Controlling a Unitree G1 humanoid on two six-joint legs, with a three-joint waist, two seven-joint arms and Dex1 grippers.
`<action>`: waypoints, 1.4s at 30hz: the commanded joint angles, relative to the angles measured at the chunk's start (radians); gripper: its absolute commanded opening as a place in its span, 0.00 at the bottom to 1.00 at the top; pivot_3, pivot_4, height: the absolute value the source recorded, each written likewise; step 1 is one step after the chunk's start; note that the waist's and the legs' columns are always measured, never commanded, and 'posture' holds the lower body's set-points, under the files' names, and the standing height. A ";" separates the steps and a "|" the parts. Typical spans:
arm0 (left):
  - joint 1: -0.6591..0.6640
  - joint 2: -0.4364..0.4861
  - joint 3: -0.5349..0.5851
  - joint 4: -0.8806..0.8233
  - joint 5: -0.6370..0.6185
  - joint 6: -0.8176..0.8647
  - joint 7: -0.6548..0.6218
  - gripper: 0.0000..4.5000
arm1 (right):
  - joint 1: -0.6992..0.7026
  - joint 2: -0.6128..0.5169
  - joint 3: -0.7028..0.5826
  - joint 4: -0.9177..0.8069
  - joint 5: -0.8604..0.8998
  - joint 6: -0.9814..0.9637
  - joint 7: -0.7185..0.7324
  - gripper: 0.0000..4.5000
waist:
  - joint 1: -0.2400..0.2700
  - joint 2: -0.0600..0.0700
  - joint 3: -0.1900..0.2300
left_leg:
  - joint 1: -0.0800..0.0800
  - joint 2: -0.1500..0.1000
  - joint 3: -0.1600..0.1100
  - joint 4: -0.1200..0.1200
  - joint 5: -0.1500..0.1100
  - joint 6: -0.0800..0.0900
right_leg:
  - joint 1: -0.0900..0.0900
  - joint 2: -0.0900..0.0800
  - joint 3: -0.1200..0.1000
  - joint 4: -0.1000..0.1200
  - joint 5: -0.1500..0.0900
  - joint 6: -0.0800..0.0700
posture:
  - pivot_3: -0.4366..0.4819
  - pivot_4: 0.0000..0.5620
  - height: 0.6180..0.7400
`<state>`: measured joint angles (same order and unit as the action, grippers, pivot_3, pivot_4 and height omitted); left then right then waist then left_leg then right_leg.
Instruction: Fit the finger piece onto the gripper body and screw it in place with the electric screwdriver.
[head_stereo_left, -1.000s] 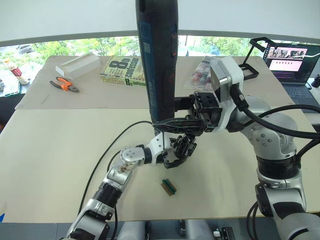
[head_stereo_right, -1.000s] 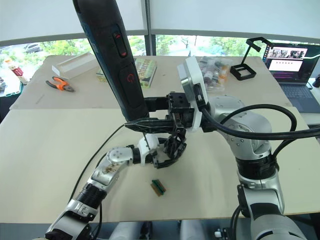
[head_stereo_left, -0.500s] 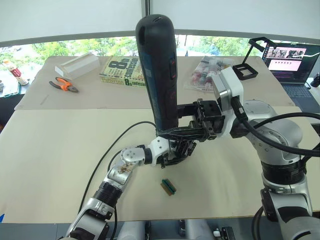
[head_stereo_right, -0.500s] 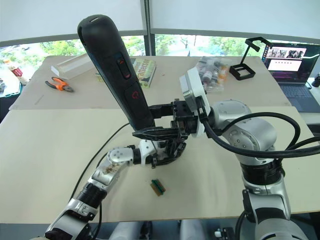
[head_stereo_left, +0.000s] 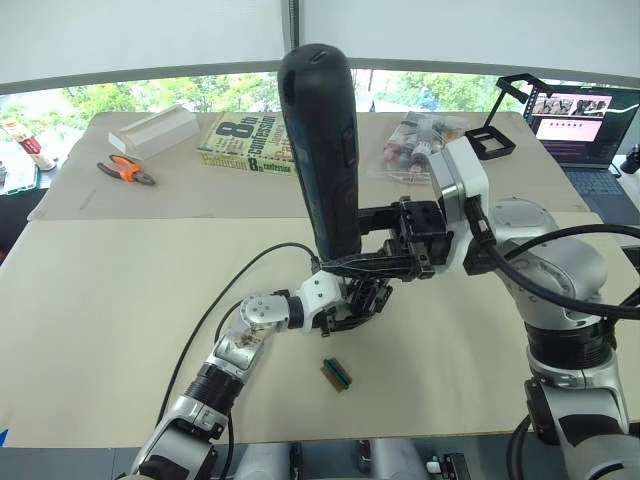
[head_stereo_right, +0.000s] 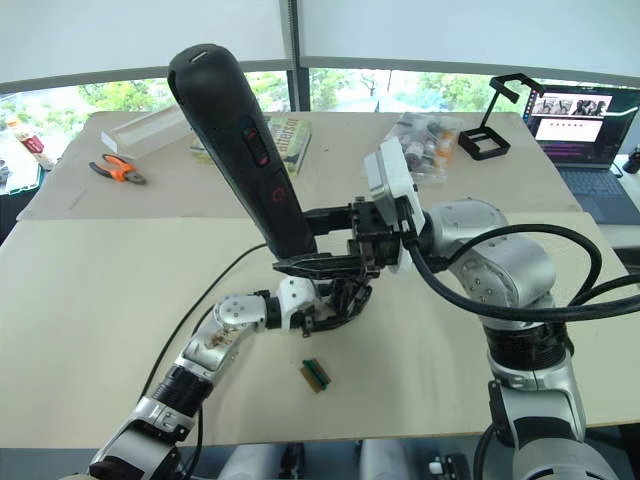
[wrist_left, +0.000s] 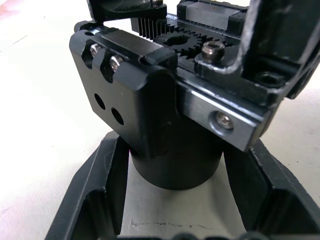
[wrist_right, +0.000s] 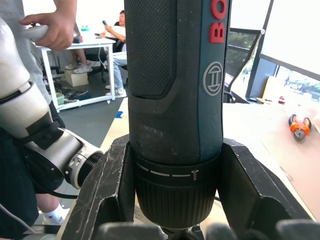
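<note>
the gripper body (head_stereo_left: 362, 300) sits on the table, its round base clamped between the left gripper (wrist_left: 170, 200) fingers. directly above it the screwdriver (head_stereo_left: 325, 150) stands nearly upright, tip pointing down at the body, pinched near its collar by the right gripper (head_stereo_left: 345, 265). the small green block (head_stereo_left: 337, 374) lies near, toward the robot.

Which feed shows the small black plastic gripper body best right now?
The left wrist view: the small black plastic gripper body sits close up between the left gripper's fingers, gears and screws visible. In the eye views it is mostly hidden behind the grippers.
</note>
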<state>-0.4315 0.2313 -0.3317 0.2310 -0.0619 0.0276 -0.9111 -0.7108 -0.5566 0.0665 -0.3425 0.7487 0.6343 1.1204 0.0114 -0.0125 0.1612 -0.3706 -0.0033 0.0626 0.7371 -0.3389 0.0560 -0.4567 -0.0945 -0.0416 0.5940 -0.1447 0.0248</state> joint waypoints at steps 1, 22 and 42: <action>0.005 0.000 -0.005 -0.025 -0.009 -0.002 -0.011 0.50 | -0.003 0.001 -0.023 -0.017 -0.002 -0.047 0.006 0.42 | 0.000 0.000 0.000 | 0.000 0.000 0.000 0.000 0.000 0.000 | 0.000 0.000 0.000 0.000 0.000 0.000 | 0.48 0.27 1.00; 0.004 0.013 -0.001 -0.037 -0.018 0.009 -0.014 0.50 | 0.026 0.019 0.004 0.020 -0.071 -0.113 0.045 0.42 | -0.002 0.000 0.000 | 0.000 0.000 0.000 0.000 0.000 0.000 | 0.000 0.000 0.000 0.000 0.000 0.000 | 0.48 0.27 1.00; 0.010 0.016 -0.001 -0.051 -0.019 0.017 -0.010 0.50 | 0.025 0.021 0.013 0.045 -0.101 -0.145 0.067 0.42 | -0.001 0.000 0.000 | 0.000 0.000 0.000 0.000 0.000 0.000 | 0.000 0.000 0.000 0.000 0.000 0.000 | 0.48 0.27 1.00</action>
<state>-0.4256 0.2464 -0.3320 0.2125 -0.0737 0.0455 -0.9182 -0.6736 -0.5361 0.1047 -0.2803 0.6396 0.5297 1.1819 0.0100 -0.0125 0.1613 -0.3705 -0.0034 0.0627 0.7371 -0.3386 0.0556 -0.4568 -0.0941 -0.0416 0.5940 -0.1447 0.0248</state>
